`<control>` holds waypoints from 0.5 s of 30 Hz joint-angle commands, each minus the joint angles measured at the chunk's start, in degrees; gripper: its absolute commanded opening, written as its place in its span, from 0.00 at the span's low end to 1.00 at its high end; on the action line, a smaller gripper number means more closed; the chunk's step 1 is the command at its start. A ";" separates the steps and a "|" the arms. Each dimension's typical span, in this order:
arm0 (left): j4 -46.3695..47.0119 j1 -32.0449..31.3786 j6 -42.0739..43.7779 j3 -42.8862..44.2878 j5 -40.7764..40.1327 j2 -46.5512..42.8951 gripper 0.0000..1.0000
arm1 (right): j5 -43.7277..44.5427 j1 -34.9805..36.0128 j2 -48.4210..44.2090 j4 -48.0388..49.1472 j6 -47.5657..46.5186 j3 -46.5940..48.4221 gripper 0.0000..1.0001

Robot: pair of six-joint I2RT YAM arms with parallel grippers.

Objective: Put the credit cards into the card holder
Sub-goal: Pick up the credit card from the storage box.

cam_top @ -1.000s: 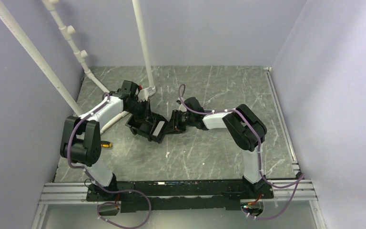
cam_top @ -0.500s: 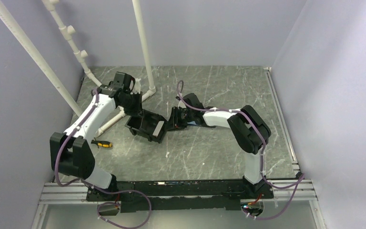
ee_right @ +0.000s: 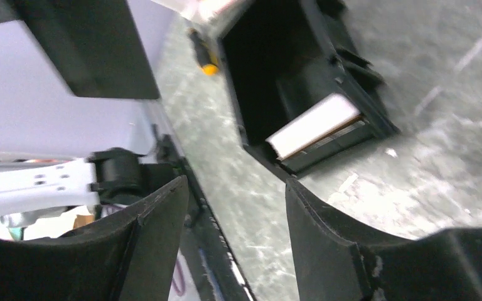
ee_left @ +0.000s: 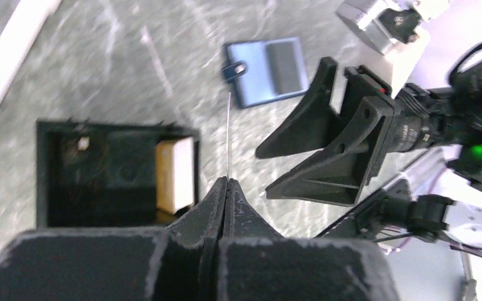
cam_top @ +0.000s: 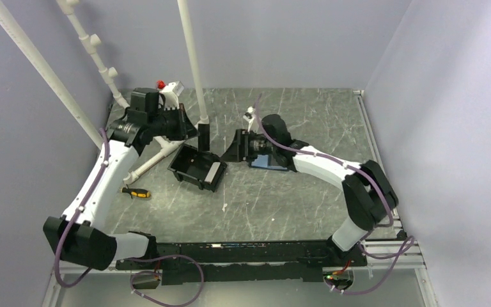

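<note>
left gripper [ee_left: 226, 182] pinched tight on credit card [ee_left: 228, 135]; card seen edge-on, thin pale line sticking out past fingertips, near rim of black bin [ee_left: 116, 127]. card holder [ee_left: 268, 70] lies open, flat on table [ee_left: 132, 63], just beside right gripper [ee_right: 235, 188]. right fingers spread wide, holding nothing. other card: cannot tell where.

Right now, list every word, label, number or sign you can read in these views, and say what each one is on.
No text can be read in any view.
Card in the left gripper: seen edge-on, no face showing.
Wallet: plain blue, no print visible.
Pale patch in the bin: looks blank, though blurred.
</note>
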 commanded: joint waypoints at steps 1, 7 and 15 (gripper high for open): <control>19.00 -0.24 -10.63 -4.63 12.81 -4.59 0.00 | -8.42 -3.70 -5.98 22.83 12.77 -5.83 0.61; 32.72 -0.24 -21.08 -9.21 19.08 -5.25 0.00 | -9.19 -7.18 -9.20 41.44 25.89 -12.04 0.58; 41.18 -0.41 -28.21 -13.46 21.66 -4.24 0.00 | -7.19 -7.28 -9.98 44.43 28.79 -12.70 0.48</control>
